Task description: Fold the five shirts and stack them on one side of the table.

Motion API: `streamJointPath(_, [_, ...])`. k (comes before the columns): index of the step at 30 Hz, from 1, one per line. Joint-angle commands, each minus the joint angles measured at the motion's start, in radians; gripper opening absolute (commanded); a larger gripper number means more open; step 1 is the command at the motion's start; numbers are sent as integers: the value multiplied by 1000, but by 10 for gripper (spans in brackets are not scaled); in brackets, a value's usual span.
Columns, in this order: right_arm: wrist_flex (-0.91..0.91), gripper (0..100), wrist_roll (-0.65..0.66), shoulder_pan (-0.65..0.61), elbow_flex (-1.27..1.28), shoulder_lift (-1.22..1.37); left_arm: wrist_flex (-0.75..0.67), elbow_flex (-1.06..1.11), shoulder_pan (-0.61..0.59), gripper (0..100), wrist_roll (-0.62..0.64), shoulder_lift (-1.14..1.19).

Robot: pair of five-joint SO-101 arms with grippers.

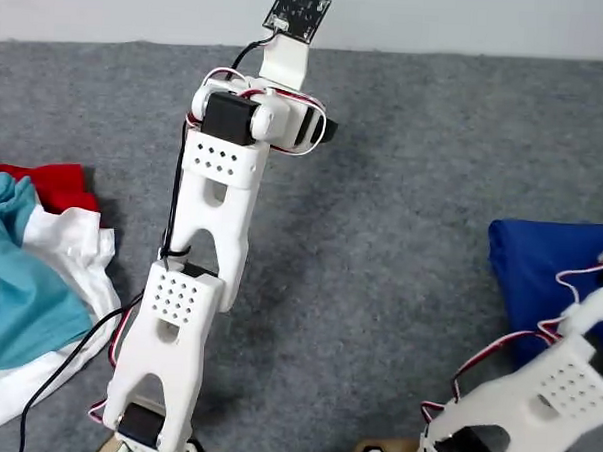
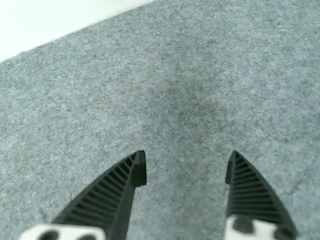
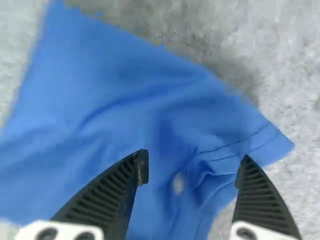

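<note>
Blue shirt (image 3: 125, 100) looks limp and light; pinch a hem corner. Right gripper (image 3: 194, 156) spread above it, left gripper (image 2: 187, 153) spread.

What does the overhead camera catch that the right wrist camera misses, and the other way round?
High view, not the right wrist view: a loose pile of a teal shirt, a white shirt and a red shirt at the left of the grey table, plus the left arm stretched toward the far edge. Right wrist view, not the high view: the right gripper, open, and a stitched seam near one corner. Both: the blue shirt lying on that table.
</note>
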Motion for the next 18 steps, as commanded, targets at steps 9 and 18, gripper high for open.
streamJointPath(9, [-25,281,146,186,-9,88,21,-7,-2,258,6,-64])
streamJointPath(18, [79,281,186,189,-11,-48,21,-7,-2,258,6,-64])
